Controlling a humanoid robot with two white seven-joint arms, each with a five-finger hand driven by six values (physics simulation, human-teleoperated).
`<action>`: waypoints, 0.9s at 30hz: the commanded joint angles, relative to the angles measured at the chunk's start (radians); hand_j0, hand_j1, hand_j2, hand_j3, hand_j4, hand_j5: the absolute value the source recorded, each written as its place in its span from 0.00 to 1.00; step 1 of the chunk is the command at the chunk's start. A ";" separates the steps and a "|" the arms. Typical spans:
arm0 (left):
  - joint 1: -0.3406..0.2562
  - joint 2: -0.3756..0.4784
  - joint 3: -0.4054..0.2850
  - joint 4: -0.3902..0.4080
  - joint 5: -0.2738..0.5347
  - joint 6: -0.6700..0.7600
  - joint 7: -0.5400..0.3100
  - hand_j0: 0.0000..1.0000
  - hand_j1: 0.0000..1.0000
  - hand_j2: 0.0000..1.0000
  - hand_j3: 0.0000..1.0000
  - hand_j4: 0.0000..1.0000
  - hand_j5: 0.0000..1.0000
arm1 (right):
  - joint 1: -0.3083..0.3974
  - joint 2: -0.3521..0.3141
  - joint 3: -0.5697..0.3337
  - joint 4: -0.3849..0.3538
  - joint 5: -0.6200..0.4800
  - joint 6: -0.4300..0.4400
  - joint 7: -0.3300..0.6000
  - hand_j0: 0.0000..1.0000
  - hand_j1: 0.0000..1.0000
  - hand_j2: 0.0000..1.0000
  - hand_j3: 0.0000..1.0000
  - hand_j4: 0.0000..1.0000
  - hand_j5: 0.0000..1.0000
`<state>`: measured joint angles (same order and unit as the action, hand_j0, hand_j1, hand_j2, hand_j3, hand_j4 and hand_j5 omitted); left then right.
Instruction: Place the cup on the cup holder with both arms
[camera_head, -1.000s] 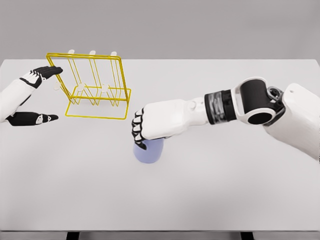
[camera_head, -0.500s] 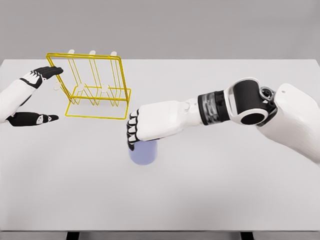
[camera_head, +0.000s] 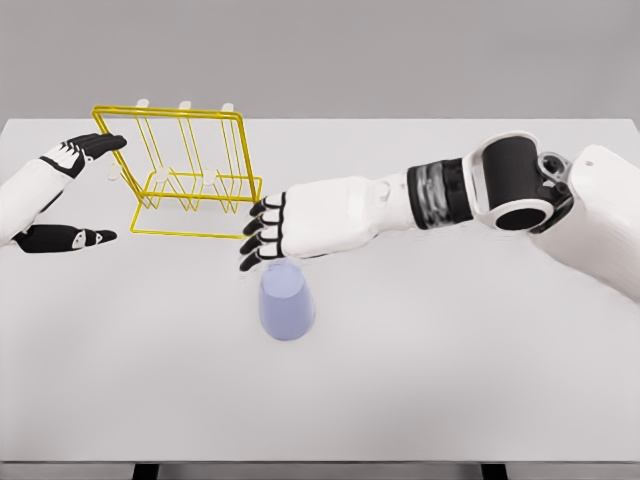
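A pale blue cup (camera_head: 286, 302) stands upside down on the white table (camera_head: 420, 380), in front of centre. My right hand (camera_head: 262, 234) hovers just above and behind its top, fingers spread and holding nothing. The yellow wire cup holder (camera_head: 188, 172) with white-tipped pegs stands at the back left. My left hand (camera_head: 72, 195) is open beside the holder's left end, its upper fingers touching the top corner of the frame, thumb low near the table.
The right forearm and elbow (camera_head: 500, 190) stretch across the right half of the table. Grey wall behind; the table's front edge runs along the bottom of the view.
My right hand was curled around the cup; it has opened and lifted off it toward the back left. The cup now stands free, slightly lower in view. The left hand stayed put.
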<state>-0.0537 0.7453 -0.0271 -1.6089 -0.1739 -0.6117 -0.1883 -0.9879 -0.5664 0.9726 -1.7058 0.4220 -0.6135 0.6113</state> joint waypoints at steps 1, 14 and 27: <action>0.000 0.003 0.003 0.000 0.002 0.001 -0.002 1.00 1.00 1.00 1.00 1.00 1.00 | 0.000 -0.044 -0.055 -0.005 -0.012 0.003 0.000 1.00 1.00 1.00 1.00 1.00 1.00; -0.061 0.203 -0.017 -0.045 0.043 0.001 -0.157 1.00 1.00 1.00 1.00 1.00 1.00 | 0.425 -0.306 -0.704 -0.048 -0.239 0.003 0.000 1.00 1.00 1.00 1.00 1.00 1.00; -0.635 0.373 -0.675 -0.160 0.378 0.001 -0.423 1.00 1.00 1.00 1.00 1.00 1.00 | 0.770 -0.185 -0.905 -0.049 -0.253 0.003 0.000 1.00 1.00 1.00 1.00 1.00 1.00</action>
<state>-0.6979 1.1048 -0.6250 -1.7482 0.1602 -0.6132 -0.5934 -0.1934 -0.7781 0.1446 -1.7543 0.1788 -0.6156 0.6118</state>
